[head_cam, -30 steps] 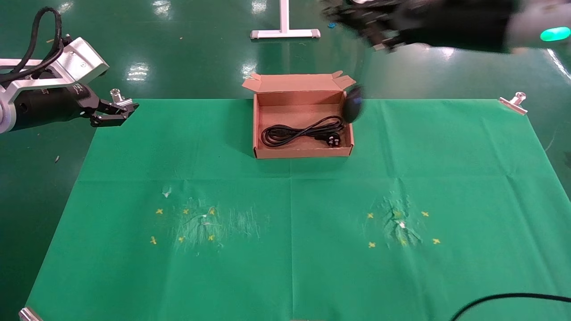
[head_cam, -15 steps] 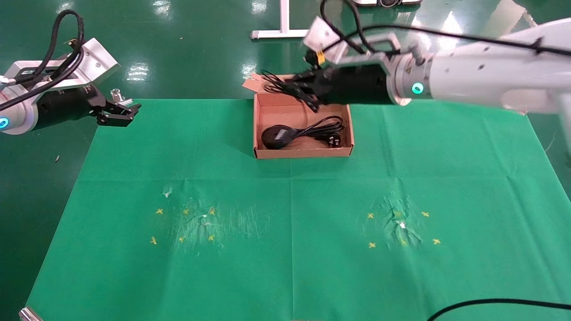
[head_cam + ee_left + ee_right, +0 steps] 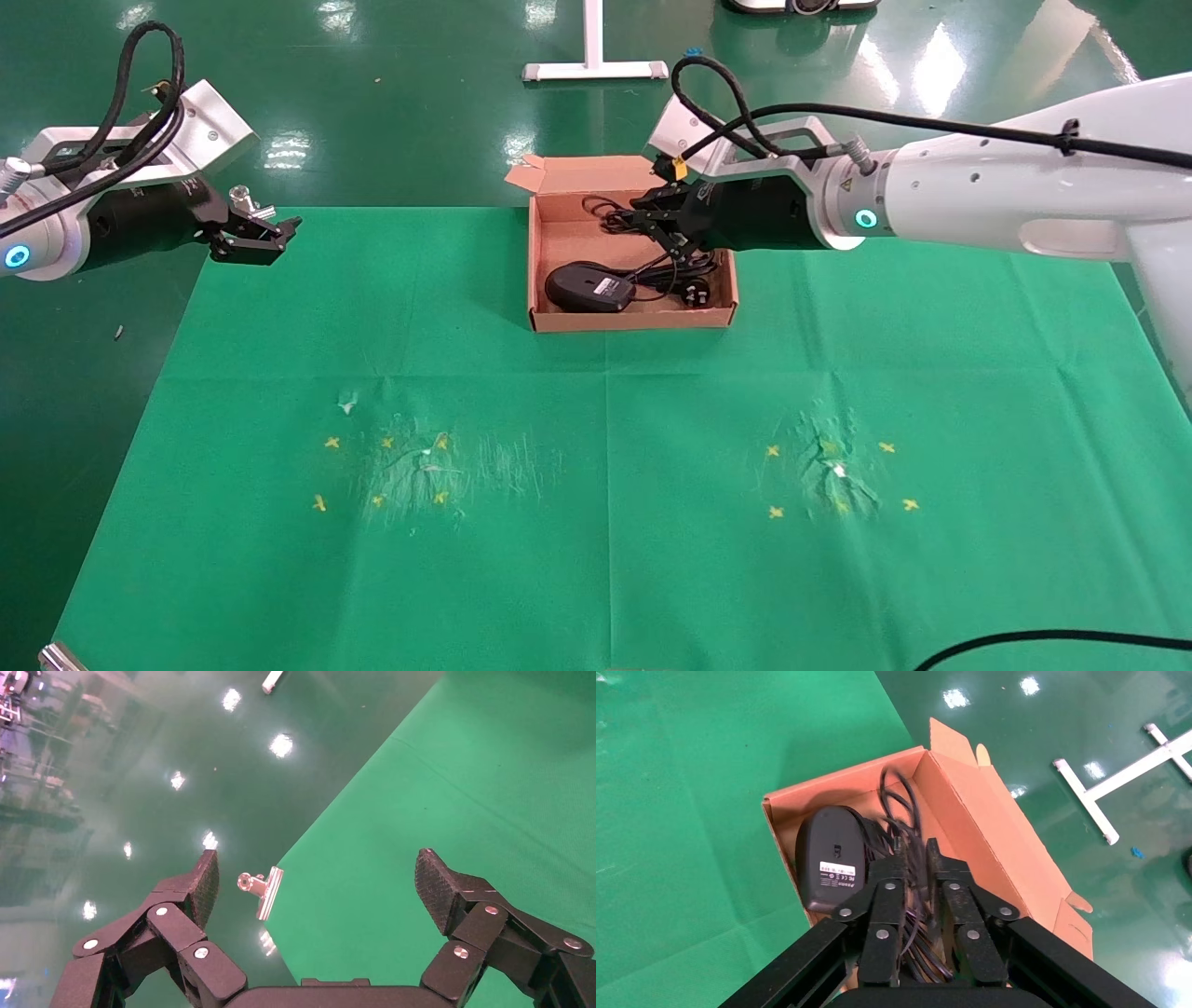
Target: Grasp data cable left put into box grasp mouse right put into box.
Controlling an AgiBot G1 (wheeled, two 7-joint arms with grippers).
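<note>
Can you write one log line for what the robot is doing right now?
right gripper: shut on mouse cord, over box | mouse: in box | data cable: in box | left gripper: open, parked

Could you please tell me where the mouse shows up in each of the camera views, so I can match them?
Head view: the mouse lies label-up in the near left part of the box, over the data cable.
Left wrist view: not in it.
Right wrist view: the mouse lies in the box, just left of the right gripper's fingers.
Shared landmark: the mouse's pale label.
</note>
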